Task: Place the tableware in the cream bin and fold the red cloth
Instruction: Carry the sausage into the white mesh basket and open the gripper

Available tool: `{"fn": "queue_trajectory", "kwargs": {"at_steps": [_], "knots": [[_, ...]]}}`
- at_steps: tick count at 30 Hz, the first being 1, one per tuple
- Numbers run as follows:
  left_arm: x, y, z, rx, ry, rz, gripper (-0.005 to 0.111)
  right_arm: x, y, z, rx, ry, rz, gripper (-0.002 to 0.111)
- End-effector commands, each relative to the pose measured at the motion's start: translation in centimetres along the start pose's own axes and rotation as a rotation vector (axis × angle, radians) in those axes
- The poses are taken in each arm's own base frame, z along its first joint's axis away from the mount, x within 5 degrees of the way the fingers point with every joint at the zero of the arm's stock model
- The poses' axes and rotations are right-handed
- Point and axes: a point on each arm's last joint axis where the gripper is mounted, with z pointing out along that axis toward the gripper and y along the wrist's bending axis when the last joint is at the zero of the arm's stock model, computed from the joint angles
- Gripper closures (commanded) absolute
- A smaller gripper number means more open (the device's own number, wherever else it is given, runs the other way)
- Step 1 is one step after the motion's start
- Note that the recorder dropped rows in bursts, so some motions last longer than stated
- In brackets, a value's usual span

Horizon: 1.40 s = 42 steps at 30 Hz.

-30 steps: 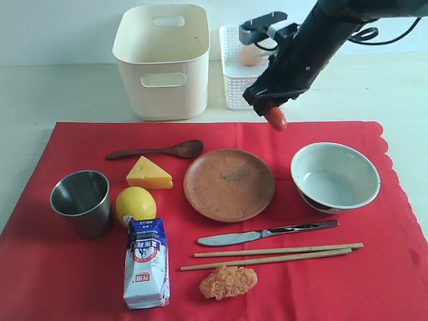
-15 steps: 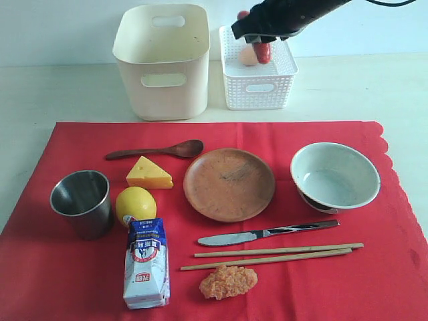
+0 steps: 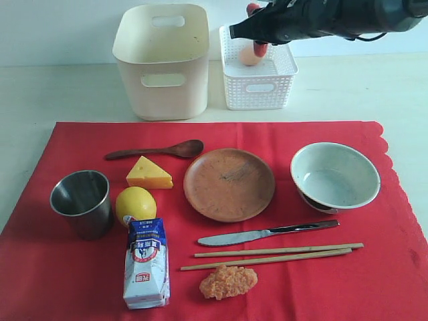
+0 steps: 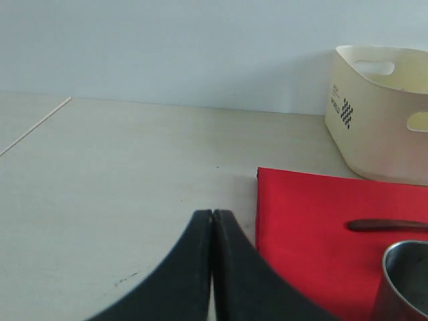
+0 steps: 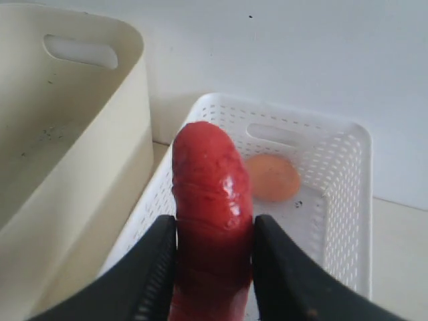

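— What's the right claw (image 5: 214, 231) got?
— It's clamped on a red sausage (image 5: 210, 180), over the white basket (image 3: 257, 87). The left claw (image 4: 212, 217) is pinched closed, empty.
— And the steel cup (image 3: 81, 200)?
— At the red cloth's (image 3: 374, 281) left edge; the cream bin (image 3: 162, 80) stands at the table's (image 3: 53, 93) back edge.

The right arm (image 3: 334, 17) is a thick black tube with a dull sheen, narrowing toward its black right claw (image 3: 257, 28). A thin black cable (image 3: 372, 36) loops beneath it. The left claw (image 4: 212, 215) has two smooth matte-black fingers (image 4: 180, 267), broad-based and curving to slim tips.
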Motion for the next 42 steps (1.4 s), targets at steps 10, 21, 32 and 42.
{"fn": "queue_trajectory", "kwargs": {"at_steps": [10,21,32,42], "knots": [[0.0,0.0,0.0,0.007,-0.004,-0.005,0.104,1.6,-0.8,2.2,0.058,-0.068,0.009,0.108],[0.0,0.0,0.0,0.007,-0.004,-0.005,0.104,1.6,-0.7,2.2,0.056,-0.069,0.006,0.077],[0.0,0.0,0.0,0.007,-0.004,-0.005,0.104,1.7,-0.6,2.3,0.05,-0.055,0.03,0.042],[0.0,0.0,0.0,0.007,-0.004,-0.005,0.104,-0.4,0.0,-0.2,-0.003,-0.003,0.1,0.046]]}}
